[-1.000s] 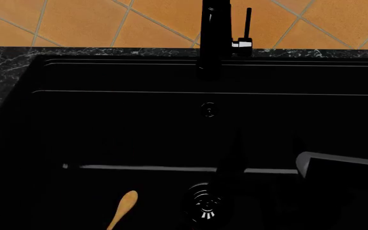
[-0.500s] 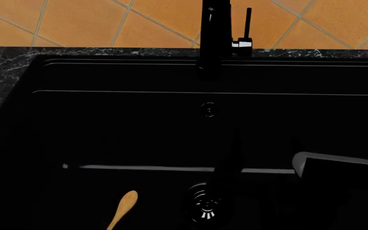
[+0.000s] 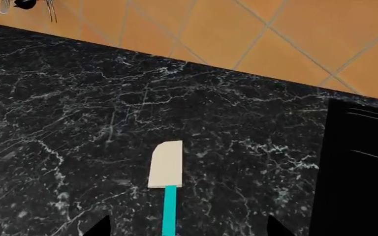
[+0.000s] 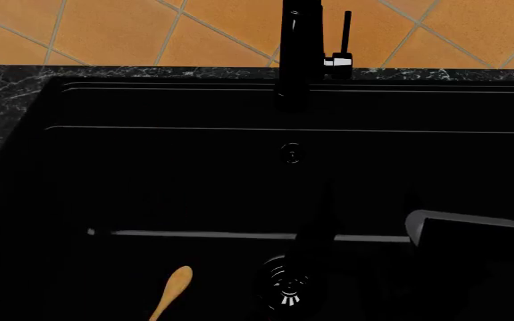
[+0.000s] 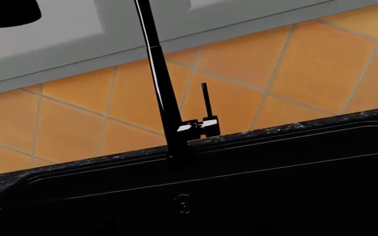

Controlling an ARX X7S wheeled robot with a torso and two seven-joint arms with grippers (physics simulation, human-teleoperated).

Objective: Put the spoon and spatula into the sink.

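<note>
The wooden spoon [image 4: 172, 289] lies on the floor of the black sink [image 4: 177, 107], just left of the round metal drain [image 4: 285, 285]. On the marble counter outside the basin lies the spatula [image 3: 166, 167], cream blade pointing away from my left gripper [image 3: 185, 230]. That gripper is open, its dark fingertips [image 3: 100, 228] standing wide on either side of the teal handle without touching it. My right gripper [image 5: 186, 228] hangs inside the basin, facing the back wall. Its tips show faintly, far apart, with nothing between them.
The tall black faucet [image 4: 298, 47] with its side lever [image 4: 345, 40] rises behind the basin. An overflow hole [image 4: 291, 153] sits in the back wall. My right arm's wrist block [image 4: 471, 234] hovers over the basin's right part. Orange wall tiles [image 4: 114, 30] back the counter.
In the head view my right arm has crept slightly to the left over the basin. The spoon has not moved.
</note>
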